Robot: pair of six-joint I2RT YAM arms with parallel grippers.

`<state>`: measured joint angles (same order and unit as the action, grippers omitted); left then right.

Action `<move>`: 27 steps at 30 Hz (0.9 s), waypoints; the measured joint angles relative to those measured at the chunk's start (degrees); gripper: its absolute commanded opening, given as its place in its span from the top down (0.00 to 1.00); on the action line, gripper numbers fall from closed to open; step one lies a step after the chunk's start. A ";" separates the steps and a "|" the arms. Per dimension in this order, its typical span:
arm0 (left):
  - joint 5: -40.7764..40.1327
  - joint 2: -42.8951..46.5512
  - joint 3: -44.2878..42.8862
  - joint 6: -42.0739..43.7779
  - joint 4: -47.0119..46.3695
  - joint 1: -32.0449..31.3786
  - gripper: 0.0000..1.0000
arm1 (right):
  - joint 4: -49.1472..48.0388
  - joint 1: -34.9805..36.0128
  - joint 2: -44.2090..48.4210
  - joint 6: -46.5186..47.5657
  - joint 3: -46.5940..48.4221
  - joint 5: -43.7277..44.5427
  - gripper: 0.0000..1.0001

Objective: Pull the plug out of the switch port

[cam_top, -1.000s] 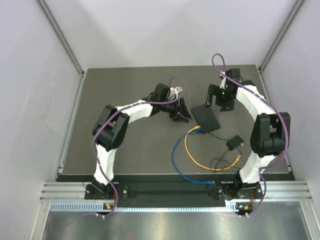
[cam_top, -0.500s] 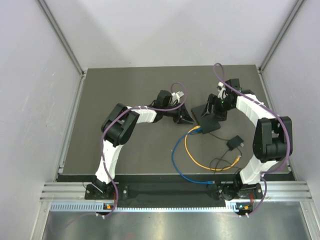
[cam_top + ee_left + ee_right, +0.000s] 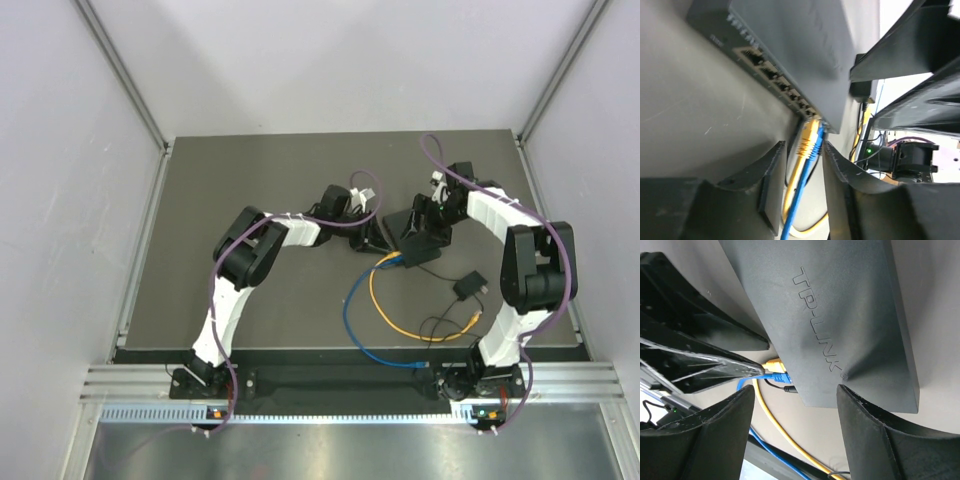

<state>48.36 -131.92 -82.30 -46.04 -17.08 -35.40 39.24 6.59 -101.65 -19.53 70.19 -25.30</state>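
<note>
The switch (image 3: 416, 240) is a flat black box lying mid-table, lettered TP-LINK in the right wrist view (image 3: 840, 315). A yellow plug (image 3: 809, 136) and a blue plug (image 3: 819, 141) sit side by side in ports at the end of its port row (image 3: 772, 75). They also show in the top view (image 3: 391, 261). My left gripper (image 3: 804, 146) is open, its fingers either side of both plugs' cables, not pinching them. My right gripper (image 3: 795, 396) is open over the switch's near corner, one finger over the box and the other off its edge.
A yellow cable (image 3: 400, 320) and a blue cable (image 3: 365, 345) loop toward the table's front edge. A small black adapter (image 3: 468, 286) with a thin black wire lies right of the switch. A black barrel plug (image 3: 790, 388) sits beside the blue plug. The two grippers are close together.
My left gripper has moved right, up to the switch's port edge and around the plugs. My right gripper has come down toward the near side, over the switch.
</note>
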 measured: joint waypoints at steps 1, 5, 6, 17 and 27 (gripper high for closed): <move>-0.02 -0.26 0.00 0.24 0.39 -0.13 0.58 | -0.02 0.00 0.00 0.02 0.00 0.07 0.33; 0.31 -0.83 -0.26 0.52 0.33 -0.74 0.57 | -0.04 0.00 -0.09 -0.02 0.00 0.13 0.32; 0.24 -0.92 -0.52 0.55 0.31 -0.92 0.57 | -0.04 0.00 -0.13 -0.07 0.00 0.11 0.32; 0.85 -2.27 -1.33 -0.72 -1.70 -1.64 0.58 | -0.35 0.00 -1.29 -0.61 0.00 -0.66 0.33; 1.29 -4.15 -2.36 -4.72 -3.82 -1.90 0.65 | -0.44 0.00 -1.29 -0.68 -0.02 -0.87 0.33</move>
<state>49.65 -136.07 -84.66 -50.76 -20.91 -37.30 38.81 6.59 -102.94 -20.21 70.17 -26.17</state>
